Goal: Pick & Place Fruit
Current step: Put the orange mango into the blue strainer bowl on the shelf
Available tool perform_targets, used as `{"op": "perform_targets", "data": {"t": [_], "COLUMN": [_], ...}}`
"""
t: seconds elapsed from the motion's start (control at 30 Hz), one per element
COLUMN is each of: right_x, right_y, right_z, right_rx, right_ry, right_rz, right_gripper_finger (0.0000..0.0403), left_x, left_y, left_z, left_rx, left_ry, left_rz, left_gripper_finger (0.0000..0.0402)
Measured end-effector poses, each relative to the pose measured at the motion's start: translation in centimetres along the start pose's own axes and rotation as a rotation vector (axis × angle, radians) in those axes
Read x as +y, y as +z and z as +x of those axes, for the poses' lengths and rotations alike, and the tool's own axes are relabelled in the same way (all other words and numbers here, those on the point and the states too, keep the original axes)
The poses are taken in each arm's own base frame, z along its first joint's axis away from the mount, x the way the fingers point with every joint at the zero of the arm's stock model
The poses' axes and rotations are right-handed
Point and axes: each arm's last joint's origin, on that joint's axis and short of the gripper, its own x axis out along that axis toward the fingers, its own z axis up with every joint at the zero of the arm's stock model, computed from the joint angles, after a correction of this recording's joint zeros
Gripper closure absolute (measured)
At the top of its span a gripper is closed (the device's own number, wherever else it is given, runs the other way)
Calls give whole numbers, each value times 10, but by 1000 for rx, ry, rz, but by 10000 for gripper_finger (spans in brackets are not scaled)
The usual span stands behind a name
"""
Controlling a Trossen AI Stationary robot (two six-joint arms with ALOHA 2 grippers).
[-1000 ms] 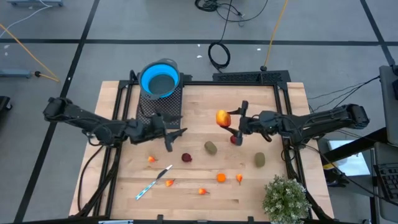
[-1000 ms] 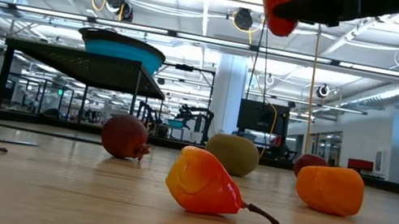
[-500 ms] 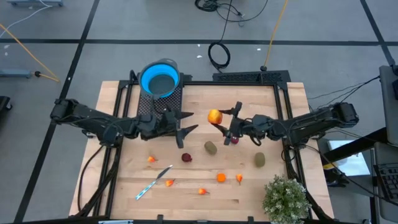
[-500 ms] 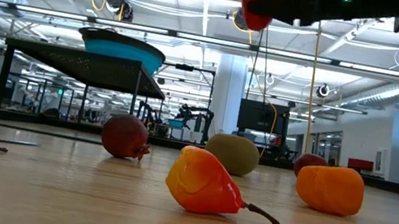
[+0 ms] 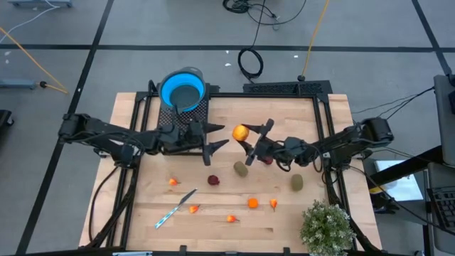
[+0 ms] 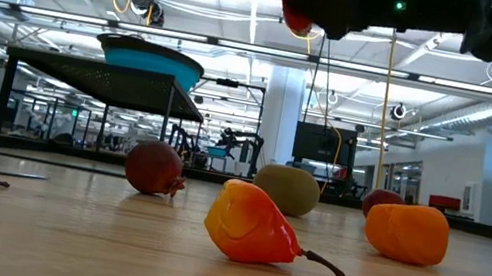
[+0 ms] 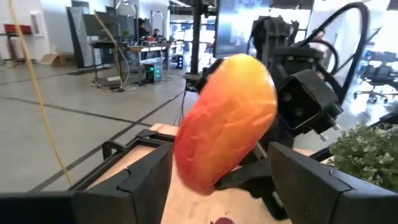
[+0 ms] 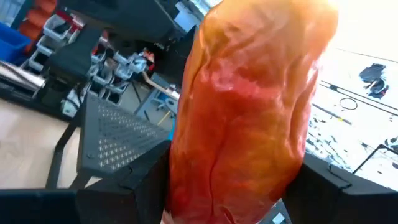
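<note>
The red-orange fruit is held off the table by the right gripper, whose fingers are clamped on either side of it, as the right wrist view shows. It is raised near the middle of the table, on the far side, with its long axis standing roughly upright and leaning a little in the left wrist view. The left gripper is set just to the left of the fruit, with its fingers spread apart and empty, and the fruit is seen straight ahead between them in the left wrist view, close but not yet touched. The two grippers are thus pointed at each other, with the fruit between them, and the left arm is judged to be the nearer free one for a handover. The blue bowl is placed on a black mesh stand at the far left edge, behind the left arm. The other fruit is left on the table: a dark red round piece, an olive oval, another oval and small orange bits towards the near side.
</note>
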Motion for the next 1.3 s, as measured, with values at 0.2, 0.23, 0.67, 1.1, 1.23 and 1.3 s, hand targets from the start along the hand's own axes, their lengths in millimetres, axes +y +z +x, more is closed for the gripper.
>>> {"op": "perform_targets", "data": {"t": [0.2, 0.23, 0.67, 1.1, 1.23, 1.3], "right_x": [-2, -3, -5, -7, -7, -7], "right_y": [4, 5, 4, 6, 5, 6], "right_z": [4, 5, 6, 9, 9, 9], "right_rx": [8, 22, 59, 69, 76, 69], "right_ry": [-44, -64, -117, -141, -142, -140], "right_rz": [27, 41, 151, 213, 205, 210], "right_gripper_finger": [161, 161, 162, 162, 162, 162], "left_x": [-2, -3, -4, -12, -13, -13], "left_y": [-5, -5, -13, -1, 1, 5], "left_z": [6, 7, 20, 52, 59, 59], "left_rx": [-20, -27, -115, -58, -8, -20], "left_ry": [-25, -25, 54, 139, 190, 181], "left_rz": [99, 116, 214, 310, 326, 320], "left_gripper_finger": [81, 74, 55, 55, 55, 55]}}
